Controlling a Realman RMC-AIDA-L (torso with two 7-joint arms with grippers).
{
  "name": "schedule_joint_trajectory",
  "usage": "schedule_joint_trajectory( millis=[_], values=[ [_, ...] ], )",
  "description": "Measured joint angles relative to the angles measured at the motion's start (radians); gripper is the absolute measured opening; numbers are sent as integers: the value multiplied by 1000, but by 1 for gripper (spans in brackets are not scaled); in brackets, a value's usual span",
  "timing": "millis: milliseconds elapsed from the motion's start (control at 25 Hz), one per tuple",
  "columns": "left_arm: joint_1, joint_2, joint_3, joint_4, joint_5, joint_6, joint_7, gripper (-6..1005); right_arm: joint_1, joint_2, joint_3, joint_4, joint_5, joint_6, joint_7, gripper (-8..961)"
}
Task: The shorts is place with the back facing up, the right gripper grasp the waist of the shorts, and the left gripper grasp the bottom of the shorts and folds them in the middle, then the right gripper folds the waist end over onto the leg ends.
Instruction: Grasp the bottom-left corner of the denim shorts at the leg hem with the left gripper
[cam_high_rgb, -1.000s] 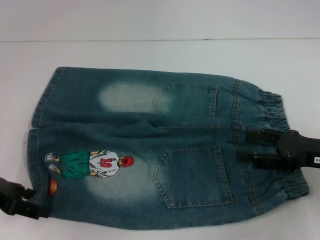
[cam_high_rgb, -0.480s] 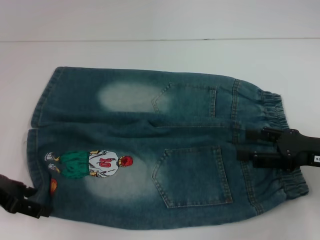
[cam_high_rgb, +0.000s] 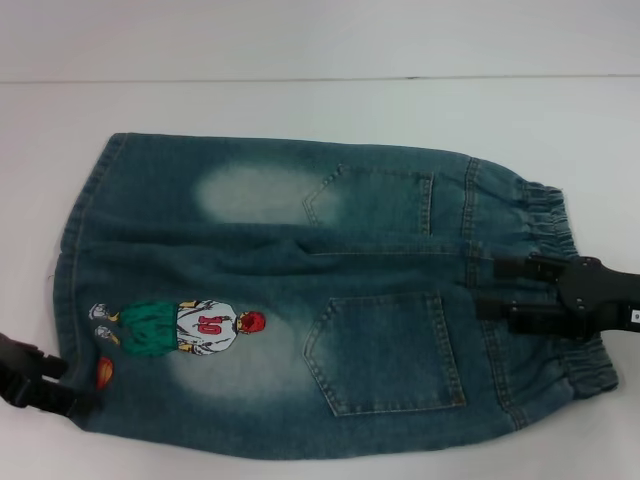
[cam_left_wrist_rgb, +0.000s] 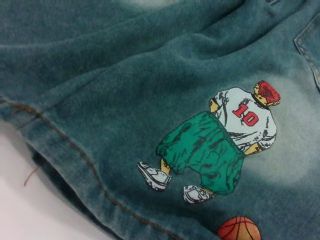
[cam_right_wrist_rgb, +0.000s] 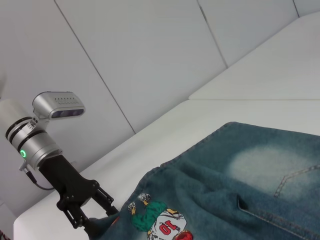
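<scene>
The blue denim shorts (cam_high_rgb: 300, 250) lie flat with the back pockets up, the elastic waist (cam_high_rgb: 548, 215) to the right and the leg ends (cam_high_rgb: 78, 215) to the left. My right gripper (cam_high_rgb: 486, 289) lies over the waist, its two black fingers apart with waistband cloth below them. My left gripper (cam_high_rgb: 74, 386) is at the near leg's hem corner, below the basketball-player print (cam_high_rgb: 190, 328). Its fingers are spread, straddling the hem edge. The right wrist view shows the left gripper (cam_right_wrist_rgb: 98, 218) at that hem. The left wrist view shows the player print, the hem seam and a bit of white table.
The shorts rest on a white table (cam_high_rgb: 320, 110) whose far edge meets a pale wall. Bare tabletop shows beyond the shorts and left of the leg ends. The near hem lies close to the table's front edge.
My left gripper has shifted away from the near edge and in against the hem corner. The slit between the two leg ends has closed up. The right gripper has stayed put.
</scene>
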Motion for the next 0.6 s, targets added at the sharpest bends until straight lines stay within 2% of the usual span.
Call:
schedule_joint_trajectory(
  millis=[240,600],
  values=[
    [-3,12,-3,1,-1,2,-4,831,1,0,4,-1,1,-1,0,914],
    [7,16,-4,20,5,24,-9,781,3,-1,7,-1,1,-1,0,913]
  ],
)
